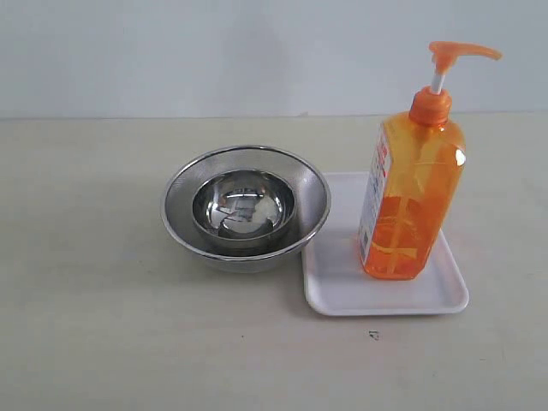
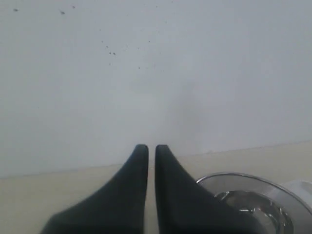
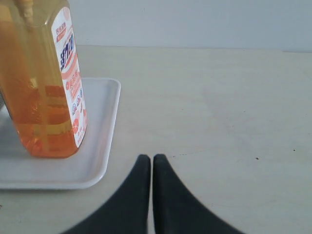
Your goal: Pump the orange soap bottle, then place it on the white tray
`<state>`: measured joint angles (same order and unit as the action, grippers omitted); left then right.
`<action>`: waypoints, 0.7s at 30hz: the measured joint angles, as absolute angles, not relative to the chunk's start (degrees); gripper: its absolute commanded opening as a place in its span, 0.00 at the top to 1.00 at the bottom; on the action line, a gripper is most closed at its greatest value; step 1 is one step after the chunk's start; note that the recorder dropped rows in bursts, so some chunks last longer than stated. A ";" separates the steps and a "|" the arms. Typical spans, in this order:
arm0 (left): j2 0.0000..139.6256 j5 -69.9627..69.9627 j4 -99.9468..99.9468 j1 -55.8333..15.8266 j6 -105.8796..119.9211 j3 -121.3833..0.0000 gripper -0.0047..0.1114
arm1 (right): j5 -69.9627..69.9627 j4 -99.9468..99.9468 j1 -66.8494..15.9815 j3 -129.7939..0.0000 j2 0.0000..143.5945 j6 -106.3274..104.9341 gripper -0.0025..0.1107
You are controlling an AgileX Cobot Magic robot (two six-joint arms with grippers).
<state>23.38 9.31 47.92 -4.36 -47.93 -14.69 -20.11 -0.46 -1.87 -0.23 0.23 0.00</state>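
1. White tray (image 1: pixel 342 295) lies flat on the tabletop (image 1: pixel 103 325); taken as the reference for all that follows.
2. Orange soap bottle (image 1: pixel 411 201) stands upright on the tray, on the half away from the steel bowls, its base wholly inside the raised rim. Roughly the lower half holds orange liquid.
3. Pump head (image 1: pixel 462 51) sits raised on its white stem, with the spout pointing away from the bowls' side of the tray.
4. The bottle's red-and-white label shows on the narrow side turned toward the bowls.
5. Two nested steel bowls (image 1: pixel 246 205) sit just beside the tray, the smaller inside the larger. The outer rim seems to overlap the tray's far corner; whether it touches cannot be told.
6. Right hand (image 3: pixel 151 158): dark fingers pressed together with only a hairline slit between them, pinching nothing. It hangs over bare tabletop beside the tray, on the side opposite the bowls, apart from tray and bottle.
7. Left hand (image 2: pixel 151 148): fingers likewise drawn together and empty. It is on the bowls' side of the tray, with the bowls well away from its fingers.
8. A small dark speck (image 1: pixel 373 335) marks the tabletop just off the tray's front edge.
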 measured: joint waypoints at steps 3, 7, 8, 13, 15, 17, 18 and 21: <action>18.91 9.19 47.92 -3.71 -49.86 -10.40 0.92 | -20.11 -0.46 -1.87 -0.23 0.23 0.00 0.98; 13.43 9.19 47.92 -3.50 -51.64 -5.24 0.92 | -20.22 -0.46 -1.87 -0.23 0.23 0.00 0.98; 11.97 9.19 47.92 -3.50 -52.01 -4.07 0.92 | -20.22 -0.46 -1.87 -0.23 0.23 0.00 0.98; 6.02 9.09 47.92 -3.50 -54.48 -0.42 0.92 | -20.22 -0.46 -1.87 -0.23 0.23 0.00 0.98; 4.68 9.09 47.92 -3.50 -55.80 -0.19 0.92 | -20.22 -0.46 -1.87 -0.23 0.23 0.00 0.98; 3.64 9.50 47.92 -3.50 -56.99 -0.19 0.92 | -20.22 -0.46 -1.87 -0.23 0.23 0.00 0.98; 3.36 10.15 47.92 -3.50 -57.35 -0.19 0.92 | -20.22 -0.46 -1.87 -0.23 0.23 0.00 0.98; 2.83 13.40 47.92 -3.50 -57.24 -0.19 0.92 | -20.22 -0.46 -1.87 -0.23 0.23 0.00 0.98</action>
<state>2.83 13.40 47.92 -3.50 -57.24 -0.19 -20.22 -0.46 -1.87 -0.23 0.23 0.00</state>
